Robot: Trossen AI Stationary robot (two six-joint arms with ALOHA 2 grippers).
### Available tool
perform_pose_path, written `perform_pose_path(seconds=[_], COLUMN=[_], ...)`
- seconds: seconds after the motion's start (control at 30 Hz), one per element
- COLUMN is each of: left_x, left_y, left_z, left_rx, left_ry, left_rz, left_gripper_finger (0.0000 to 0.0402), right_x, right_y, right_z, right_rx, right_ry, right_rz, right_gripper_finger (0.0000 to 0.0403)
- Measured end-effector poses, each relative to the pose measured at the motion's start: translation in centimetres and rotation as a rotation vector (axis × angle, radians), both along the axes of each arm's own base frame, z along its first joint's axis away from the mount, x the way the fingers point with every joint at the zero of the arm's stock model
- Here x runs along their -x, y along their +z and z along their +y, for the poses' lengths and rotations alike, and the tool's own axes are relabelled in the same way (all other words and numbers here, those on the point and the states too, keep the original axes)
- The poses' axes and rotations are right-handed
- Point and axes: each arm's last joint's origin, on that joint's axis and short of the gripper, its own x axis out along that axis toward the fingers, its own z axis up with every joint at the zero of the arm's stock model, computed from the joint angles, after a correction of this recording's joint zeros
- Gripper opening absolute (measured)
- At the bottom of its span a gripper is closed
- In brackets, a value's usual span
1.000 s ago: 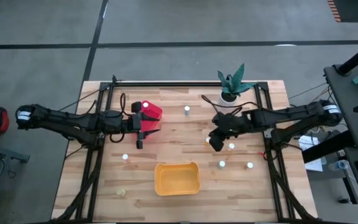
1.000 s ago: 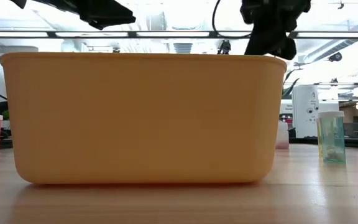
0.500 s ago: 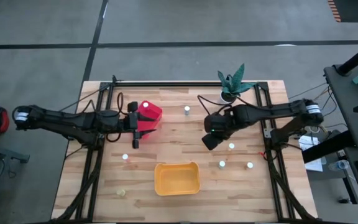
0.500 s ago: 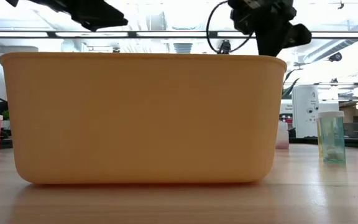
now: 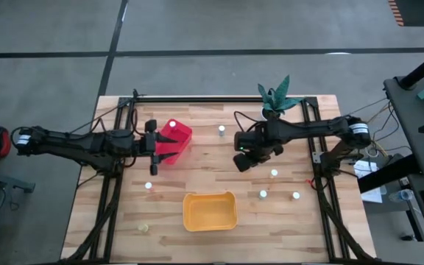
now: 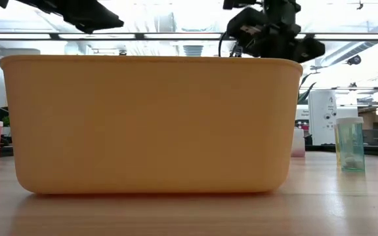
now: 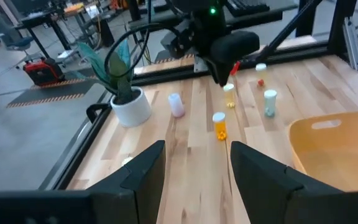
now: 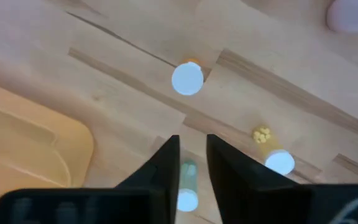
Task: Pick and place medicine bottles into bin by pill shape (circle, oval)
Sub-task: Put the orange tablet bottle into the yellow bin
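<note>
On the left, the left gripper [image 7: 196, 148] hovers beside the red bin [image 5: 177, 135]. Its fingers are partly open and empty. One medicine bottle [image 5: 148, 185] stands alone on the surface near this arm. The yellow bin [image 5: 210, 211] sits at the near middle edge, and another bottle [image 5: 221, 130] stands far behind it.

To the right of the middle, the right gripper [image 8: 192, 140] hangs above the surface and looks down. Its fingers are only a little apart. As far as I can see, nothing is held between them; the greenish bottle [image 8: 186, 186] seen through the gap seems to stand on the wood below. Three more bottles [image 5: 274, 174] stand in a loose group on the near right, well apart from both bins.

I think these bottles are light and stiff, made of smooth plastic, so they do not crush, but they can slip or tip over easily. The best place to take hold is probably across the round body just under the white cap, coming straight down with the fingers on both sides.
</note>
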Motion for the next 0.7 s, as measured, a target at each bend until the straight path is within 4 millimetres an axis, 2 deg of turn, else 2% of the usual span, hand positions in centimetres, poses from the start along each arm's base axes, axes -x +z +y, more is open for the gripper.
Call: perform_pose_path(seconds=[0.23, 0.37, 0.53, 0.7], left_x=[-0.3, -0.4, -0.4, -0.4], left_y=[-0.2, -0.3, -0.3, -0.3], left_z=[0.0, 0.0, 0.0, 0.0], left_rx=[-0.002, -0.003, -0.003, -0.003], left_ry=[0.000, 0.000, 0.000, 0.000], left_rz=[0.012, 0.017, 0.017, 0.017], left_gripper_finger=[0.0167, 0.0167, 0.0167, 0.0167], right_x=[-1.0, -1.6, -2.5, -3.1], right_y=[-1.9, -3.2, -4.8, -6.0], right_z=[-0.6, -0.9, -1.1, -1.2], right_rx=[0.002, 0.006, 0.008, 0.011], right_ry=[0.011, 0.044, 0.080, 0.102], right_rz=[0.059, 0.097, 0.119, 0.133], right_gripper_finger=[0.0171, 0.0208, 0.0227, 0.0226])
